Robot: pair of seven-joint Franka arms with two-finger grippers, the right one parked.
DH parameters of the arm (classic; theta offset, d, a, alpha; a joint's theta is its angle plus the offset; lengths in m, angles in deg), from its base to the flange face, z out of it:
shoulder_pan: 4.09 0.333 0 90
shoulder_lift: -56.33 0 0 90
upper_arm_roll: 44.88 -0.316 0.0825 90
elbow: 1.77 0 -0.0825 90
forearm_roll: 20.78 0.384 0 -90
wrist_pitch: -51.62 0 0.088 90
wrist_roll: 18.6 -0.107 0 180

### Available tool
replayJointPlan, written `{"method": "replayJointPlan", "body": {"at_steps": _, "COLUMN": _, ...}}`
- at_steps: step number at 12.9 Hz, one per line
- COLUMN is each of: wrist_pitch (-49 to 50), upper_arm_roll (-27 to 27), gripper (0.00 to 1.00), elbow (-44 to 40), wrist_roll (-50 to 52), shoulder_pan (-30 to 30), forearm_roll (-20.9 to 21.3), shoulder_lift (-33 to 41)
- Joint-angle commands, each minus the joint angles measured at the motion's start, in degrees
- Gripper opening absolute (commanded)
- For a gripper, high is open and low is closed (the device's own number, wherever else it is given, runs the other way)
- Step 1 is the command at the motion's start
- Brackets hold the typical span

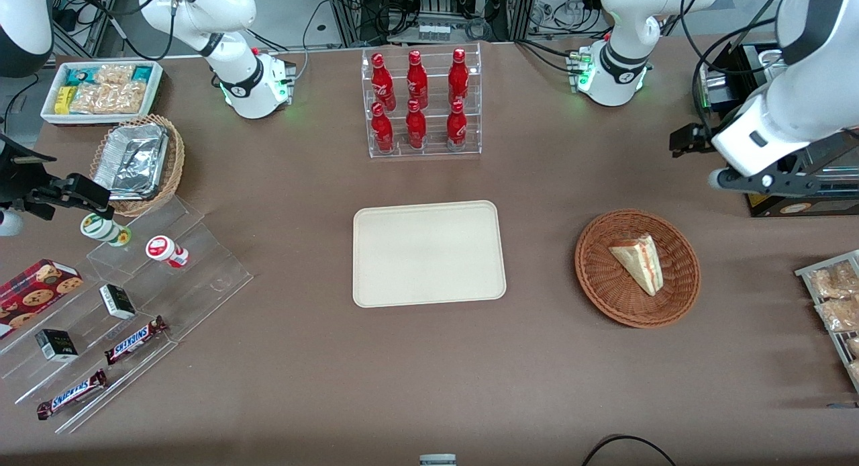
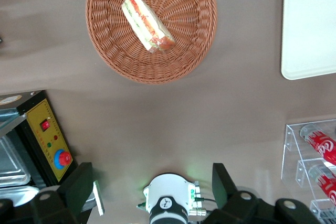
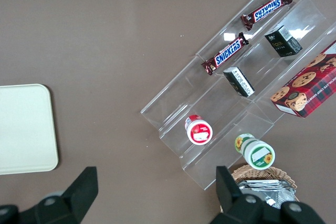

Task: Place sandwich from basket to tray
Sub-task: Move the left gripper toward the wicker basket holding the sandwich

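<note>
One sandwich (image 1: 639, 262) lies inside the basket (image 1: 607, 291), untouched, and I take the basket as my landmark. My gripper (image 2: 151, 190) hangs high above the surface (image 1: 302, 358), farther from the front camera than the basket, its fingers (image 2: 79, 187) spread wide and holding nothing. I see the tray (image 1: 428, 254) beside the basket, well apart, toward the parked arm's end.

Basket (image 1: 607, 278) woven wicker, rough; tray (image 1: 428, 253) matt smooth plastic; bottle rack (image 1: 423, 103) clear glossy acrylic.
</note>
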Motion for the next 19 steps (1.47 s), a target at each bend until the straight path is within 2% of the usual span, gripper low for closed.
{"method": "replayJointPlan", "body": {"at_steps": 1, "wrist_pitch": 1.3, "upper_arm_roll": 0.6, "gripper": 1.0, "elbow": -1.8, "wrist_roll": -1.0, "shoulder_pan": 0.6, "forearm_roll": -0.3, "shoulder_lift": -0.3}}
{"method": "replayJointPlan", "body": {"at_steps": 3, "wrist_pitch": 1.2, "upper_arm_roll": 0.2, "gripper": 1.0, "elbow": -1.3, "wrist_roll": -0.9, "shoulder_pan": 0.6, "forearm_roll": -1.6, "shoulder_lift": -0.7}}
{"method": "replayJointPlan", "body": {"at_steps": 5, "wrist_pitch": -0.7, "upper_arm_roll": 0.2, "gripper": 1.0, "elbow": -1.0, "wrist_roll": -0.9, "shoulder_pan": 1.0, "forearm_roll": -1.1, "shoulder_lift": -1.7}}
{"method": "replayJointPlan", "body": {"at_steps": 10, "wrist_pitch": -9.2, "upper_arm_roll": 0.1, "gripper": 1.0, "elbow": 7.8, "wrist_roll": -0.8, "shoulder_pan": 2.2, "forearm_roll": -1.5, "shoulder_lift": -1.3}}
{"method": "replayJointPlan", "body": {"at_steps": 16, "wrist_pitch": -28.5, "upper_arm_roll": -0.3, "gripper": 1.0, "elbow": 25.1, "wrist_roll": -0.4, "shoulder_pan": 3.0, "forearm_roll": -1.6, "shoulder_lift": 0.9}}
{"method": "replayJointPlan", "body": {"at_steps": 19, "wrist_pitch": -38.1, "upper_arm_roll": -0.4, "gripper": 1.0, "elbow": 31.1, "wrist_roll": 5.6, "shoulder_pan": 2.9, "forearm_roll": -1.5, "shoulder_lift": 0.9}}
